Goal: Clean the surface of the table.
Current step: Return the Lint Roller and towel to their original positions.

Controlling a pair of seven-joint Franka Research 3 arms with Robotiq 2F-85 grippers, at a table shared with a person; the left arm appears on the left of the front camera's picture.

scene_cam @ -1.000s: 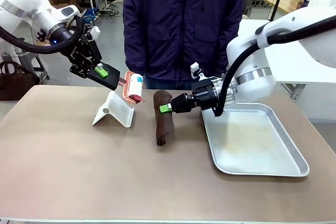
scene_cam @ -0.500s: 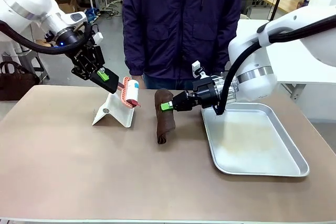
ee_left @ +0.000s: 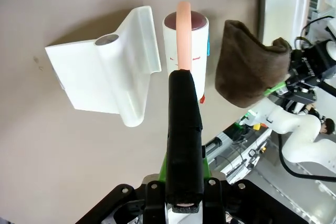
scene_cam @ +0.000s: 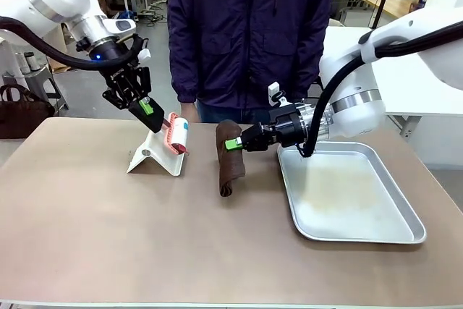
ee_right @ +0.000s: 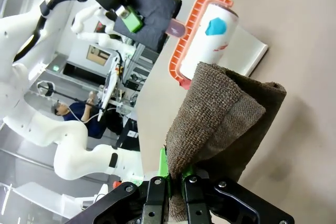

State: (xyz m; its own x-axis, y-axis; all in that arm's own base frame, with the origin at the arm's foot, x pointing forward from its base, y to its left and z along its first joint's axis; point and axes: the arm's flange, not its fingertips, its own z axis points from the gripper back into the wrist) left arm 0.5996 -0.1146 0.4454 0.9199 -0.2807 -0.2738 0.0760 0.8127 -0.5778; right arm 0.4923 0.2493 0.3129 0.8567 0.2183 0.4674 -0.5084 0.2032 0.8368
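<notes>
Spanning bare table [scene_cam: 108, 236] front edge

Left claw [scene_cam: 147, 106] and right claw [scene_cam: 233, 144] both clamped, seemingly level.

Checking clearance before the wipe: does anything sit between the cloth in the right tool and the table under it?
Nothing visible. The brown cloth, pinched in the right tool, hangs above the table. White stand and metal tray flank it.

Bright, even overhead light — soft shadows, sharp focus, wide-angle wrist-view distortion.
</notes>
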